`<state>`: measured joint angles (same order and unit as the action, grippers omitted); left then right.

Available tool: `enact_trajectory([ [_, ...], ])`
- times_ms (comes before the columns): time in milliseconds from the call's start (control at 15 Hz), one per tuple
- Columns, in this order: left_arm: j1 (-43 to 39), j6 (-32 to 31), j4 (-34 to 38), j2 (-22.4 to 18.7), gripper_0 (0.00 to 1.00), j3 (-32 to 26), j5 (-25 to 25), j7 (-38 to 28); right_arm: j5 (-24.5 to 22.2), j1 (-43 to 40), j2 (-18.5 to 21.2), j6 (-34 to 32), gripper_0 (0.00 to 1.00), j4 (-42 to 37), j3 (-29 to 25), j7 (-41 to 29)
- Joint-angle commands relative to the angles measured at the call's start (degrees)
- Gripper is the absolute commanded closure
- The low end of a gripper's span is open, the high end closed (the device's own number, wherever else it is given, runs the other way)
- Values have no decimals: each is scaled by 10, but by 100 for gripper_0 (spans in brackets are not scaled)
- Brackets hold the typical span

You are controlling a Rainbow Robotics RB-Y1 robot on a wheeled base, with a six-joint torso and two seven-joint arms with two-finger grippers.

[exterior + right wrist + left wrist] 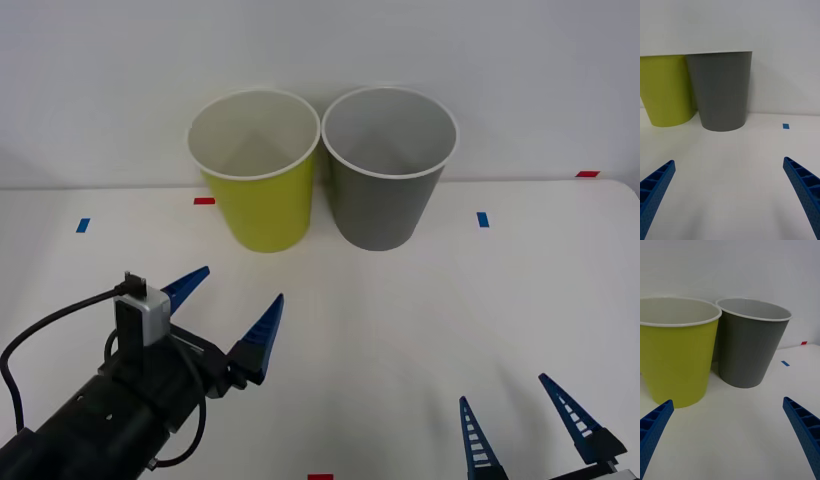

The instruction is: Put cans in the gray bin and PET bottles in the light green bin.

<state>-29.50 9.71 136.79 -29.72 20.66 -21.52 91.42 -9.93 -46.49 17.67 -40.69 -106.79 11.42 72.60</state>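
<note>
No can or bottle lay on the table (400,320) for me to judge a hold; the gray bin (385,195) and light green bin (262,200) stood touching at its far edge, both looking light and easily tipped. My left gripper (232,300) hung spread, empty, near the green one; my right gripper (520,420) waited spread, well apart.

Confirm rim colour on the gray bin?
White, running round the top of the gray bin, over a pale inside. Clearest in the front view.
</note>
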Motion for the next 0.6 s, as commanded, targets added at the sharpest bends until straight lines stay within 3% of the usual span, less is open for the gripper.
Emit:
enact_trajectory([
  [67, -16, -135, -87, -10, 0, 25, -5, 35, 0, 0, 0, 0, 0, 0, 0, 0],
  [133, -24, -183, -120, -10, 0, 34, -8, 36, 0, 0, 0, 0, 0, 0, 0, 0],
  [333, -87, -194, -132, 19, 0, 18, -11, 32, 0, 0, 0, 0, 0, 0, 0, 0],
  [600, -167, -266, -133, 8, 0, 14, -5, 46, 0, 0, 0, 0, 0, 0, 0, 0],
])
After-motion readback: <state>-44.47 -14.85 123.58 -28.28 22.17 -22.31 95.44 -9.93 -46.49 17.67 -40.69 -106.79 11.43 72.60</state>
